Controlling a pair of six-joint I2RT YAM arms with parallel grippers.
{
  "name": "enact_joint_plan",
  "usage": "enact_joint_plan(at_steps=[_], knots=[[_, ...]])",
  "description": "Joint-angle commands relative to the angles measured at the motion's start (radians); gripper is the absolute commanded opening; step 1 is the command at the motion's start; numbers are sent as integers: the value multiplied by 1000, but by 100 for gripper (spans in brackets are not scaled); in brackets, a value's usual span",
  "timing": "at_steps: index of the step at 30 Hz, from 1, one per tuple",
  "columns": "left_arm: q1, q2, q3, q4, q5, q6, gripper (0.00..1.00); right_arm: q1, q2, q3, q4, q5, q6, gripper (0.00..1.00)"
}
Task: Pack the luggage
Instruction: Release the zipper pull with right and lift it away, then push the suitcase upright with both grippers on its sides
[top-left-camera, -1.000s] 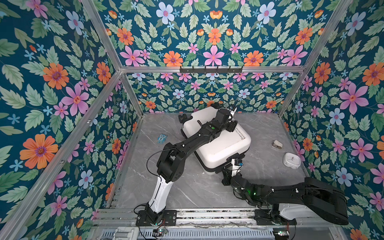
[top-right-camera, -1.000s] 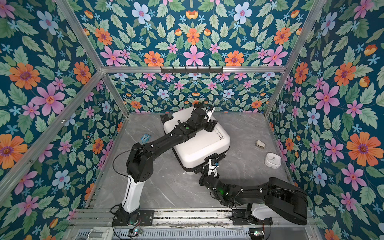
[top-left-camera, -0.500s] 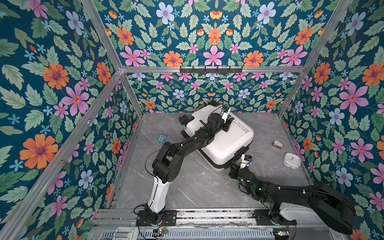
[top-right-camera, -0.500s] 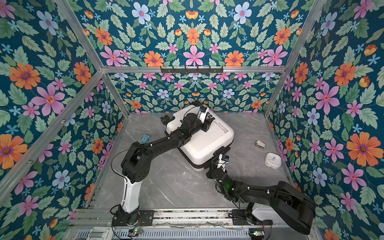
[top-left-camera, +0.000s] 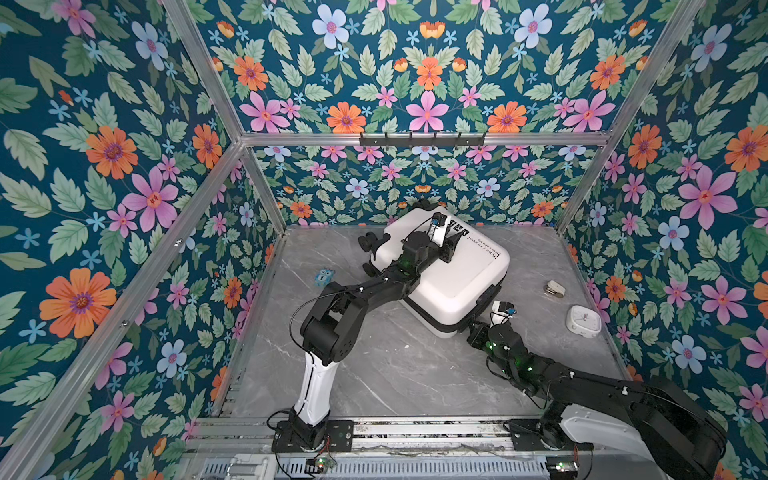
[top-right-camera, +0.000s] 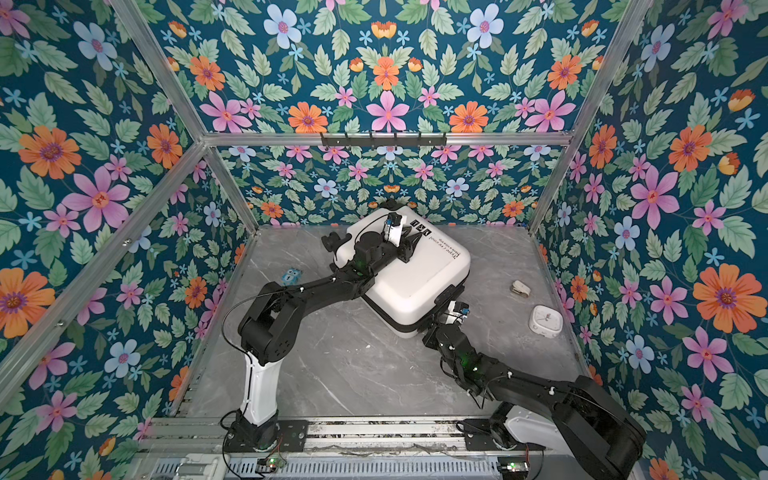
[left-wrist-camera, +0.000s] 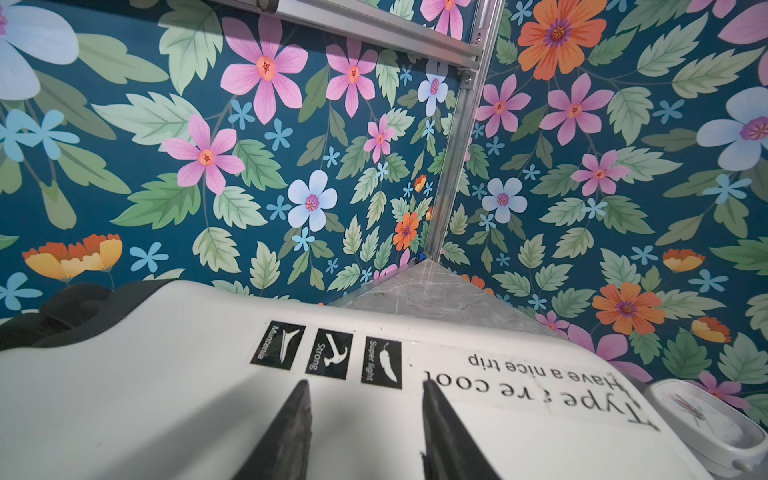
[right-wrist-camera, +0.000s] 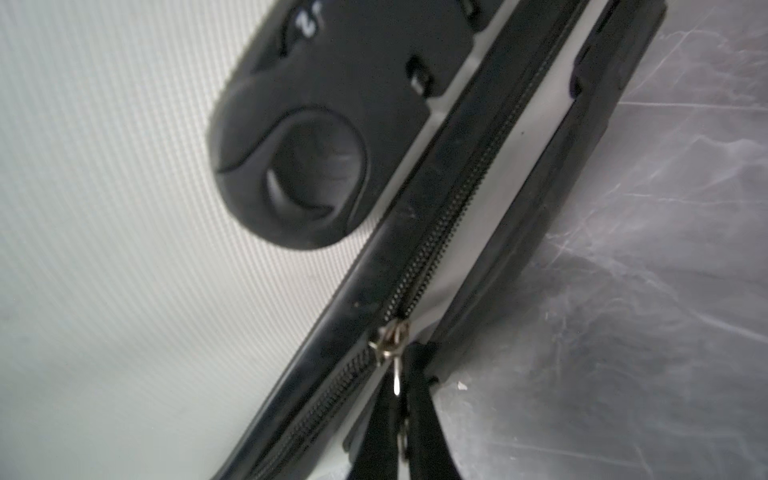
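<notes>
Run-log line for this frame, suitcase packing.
luggage: lid down, flat on table | left gripper: open, over its top | right gripper: astride zipper pull, grip unclear

The left arm (top-left-camera: 365, 291) reached far forward, elbow bent, the left gripper (left-wrist-camera: 365, 386) nearly level with jaws clearly apart, while the right arm (top-left-camera: 582, 380) lay low and outstretched, the right gripper (right-wrist-camera: 401, 399) with jaws only narrowly parted.
</notes>
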Motion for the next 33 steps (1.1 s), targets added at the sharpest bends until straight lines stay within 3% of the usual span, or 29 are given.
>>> enact_joint_plan(at_steps=[1, 3, 6, 9, 11, 13, 18, 22, 24, 29, 33], knots=[[31, 43, -52, -947, -42, -115, 45, -4, -108, -25, -181, 29, -75, 73], [40, 29, -54, -948, -47, -115, 46, -4, -266, -23, -311, 9, -128, 86], [54, 16, -50, -960, -55, -105, 46, -4, -522, 18, -542, 19, -214, 97], [65, 5, -62, -965, -59, -96, 47, -19, -723, 73, -669, 82, -300, 99], [70, -3, -73, -971, -69, -88, 47, -76, -750, 116, -674, 69, -354, 99], [76, -11, -85, -983, -83, -81, 47, -181, -683, 176, -667, -23, -369, 99], [104, -70, -160, -998, -117, -72, 50, -548, -324, 360, -578, -486, -331, 99], [128, -131, -196, -1014, -138, -65, 51, -704, -93, 496, -419, -665, -312, 99], [128, -181, -191, -1027, -147, -71, 56, -737, 46, 585, -373, -723, -296, 99], [128, -433, -181, -1052, -128, -142, 78, -738, 338, 735, -184, -901, -234, 99], [153, -643, -257, -1029, -189, -214, 84, -722, 470, 774, -82, -964, -180, 97]])
